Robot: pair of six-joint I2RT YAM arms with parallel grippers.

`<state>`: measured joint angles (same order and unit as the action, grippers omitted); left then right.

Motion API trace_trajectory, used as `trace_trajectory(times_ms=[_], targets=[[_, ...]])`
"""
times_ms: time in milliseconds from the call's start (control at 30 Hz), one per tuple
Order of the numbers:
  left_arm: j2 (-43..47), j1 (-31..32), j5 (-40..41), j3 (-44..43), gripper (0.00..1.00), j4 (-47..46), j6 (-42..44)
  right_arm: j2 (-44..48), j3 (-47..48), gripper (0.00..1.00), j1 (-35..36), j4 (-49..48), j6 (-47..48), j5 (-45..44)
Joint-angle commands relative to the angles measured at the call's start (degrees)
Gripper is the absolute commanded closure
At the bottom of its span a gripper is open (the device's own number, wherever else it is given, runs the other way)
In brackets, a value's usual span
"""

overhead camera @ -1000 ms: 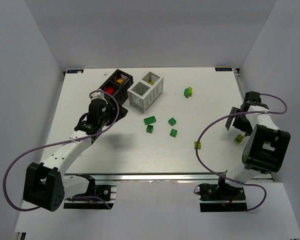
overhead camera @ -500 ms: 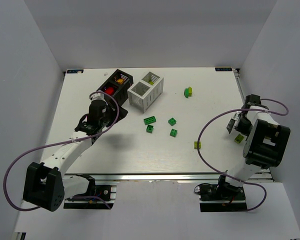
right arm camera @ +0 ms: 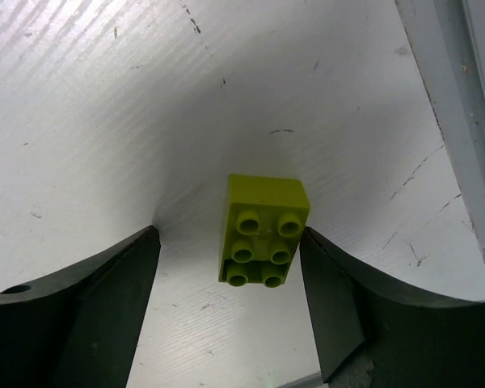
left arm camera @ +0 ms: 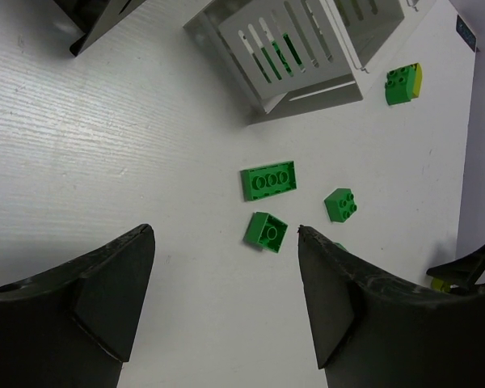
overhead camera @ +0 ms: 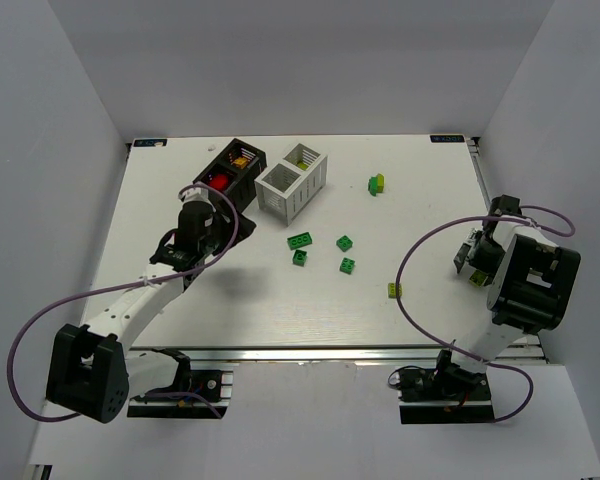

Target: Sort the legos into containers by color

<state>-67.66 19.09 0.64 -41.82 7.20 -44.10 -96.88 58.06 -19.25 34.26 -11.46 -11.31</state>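
My right gripper (right arm camera: 230, 242) is down at the table's right edge, open. A yellow-green lego (right arm camera: 263, 233) lies studs-up between its fingers, close to the right finger with a gap on the left. From above, the right gripper (overhead camera: 476, 263) hides part of this lego (overhead camera: 474, 281). My left gripper (left arm camera: 225, 242) hangs open and empty over bare table, near the black container (overhead camera: 235, 167). Ahead of it lie a flat green lego (left arm camera: 268, 180), a small green one on its side (left arm camera: 266, 232) and another green one (left arm camera: 340, 204). The white container (overhead camera: 292, 182) stands beside the black one.
A green and yellow-green stacked pair (overhead camera: 377, 183) sits at the back. A lone yellow-green brick (overhead camera: 394, 290) lies right of centre. Red and orange-yellow pieces show inside the black container, and a yellow-green one inside the white. A metal rail (right arm camera: 461, 121) borders the table close beside the right gripper.
My right gripper has moved down over the yellow-green lego, its jaws narrowing a little. The left arm has barely moved.
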Motion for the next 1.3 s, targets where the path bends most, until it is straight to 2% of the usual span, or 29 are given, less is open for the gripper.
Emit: trace_trajectory(times_ms=[0, 33, 200, 267, 367, 433, 500, 567, 633, 800, 933, 1100, 1267], targets=[[1.92, -0.28, -0.12, 0.95, 0.19, -0.87, -0.64, -0.77, -0.67, 0.29, -0.62, -2.27, -0.58, 1.02], [1.92, -0.28, -0.12, 0.95, 0.19, -0.87, -0.64, -0.77, -0.76, 0.34, -0.71, -2.44, -0.49, 1.29], [1.65, -0.28, 0.15, 0.52, 0.19, -0.52, -0.38, 0.29, -0.76, 0.46, -0.71, -3.5, 1.35, 4.35], [1.65, -0.28, 0.76, 0.34, 0.19, -0.35, -0.11, 1.25, -0.93, 0.58, -0.44, -4.28, 2.76, 6.73], [1.92, -0.28, 1.38, 0.25, 0.19, -0.78, 0.15, 4.14, -0.67, 0.73, 1.92, -6.22, 7.93, 10.78], [1.92, -0.28, 1.73, 0.25, 0.19, -1.13, 0.33, 6.08, 0.03, 0.83, 5.26, -7.36, 13.2, 15.95], [1.92, -0.2, 1.9, 0.25, 0.19, -1.14, 0.41, 7.31, 0.82, 0.88, 9.37, -8.07, 16.81, 18.6], [2.09, -0.28, 2.17, 0.34, 0.19, -0.88, 0.68, 8.98, 1.7, 0.99, 12.64, -9.73, 21.47, 20.78], [2.53, -0.28, 2.6, 0.51, 0.19, -0.52, 0.94, 9.6, 4.07, 1.0, 17.21, -10.79, 25.76, 23.25], [5.16, -0.2, 4.71, 1.74, 0.19, 0.71, 1.47, 7.06, 14.24, 1.0, 26.18, -11.23, 33.34, 36.87], [6.92, -0.28, 5.51, 2.97, 0.19, 2.02, 1.56, 1.19, 21.98, 1.0, 32.85, -18.93, 34.49, 39.51], [9.29, -0.28, 7.26, 3.77, 0.19, 3.87, 1.82, -6.81, 32.79, 1.0, 38.4, -25.2, 34.06, 38.83], [11.76, -0.46, 9.55, 3.68, 0.18, 7.03, 2.96, -20.96, 52.3, 1.0, 40.42, -27.49, 25.89, 38.56]])
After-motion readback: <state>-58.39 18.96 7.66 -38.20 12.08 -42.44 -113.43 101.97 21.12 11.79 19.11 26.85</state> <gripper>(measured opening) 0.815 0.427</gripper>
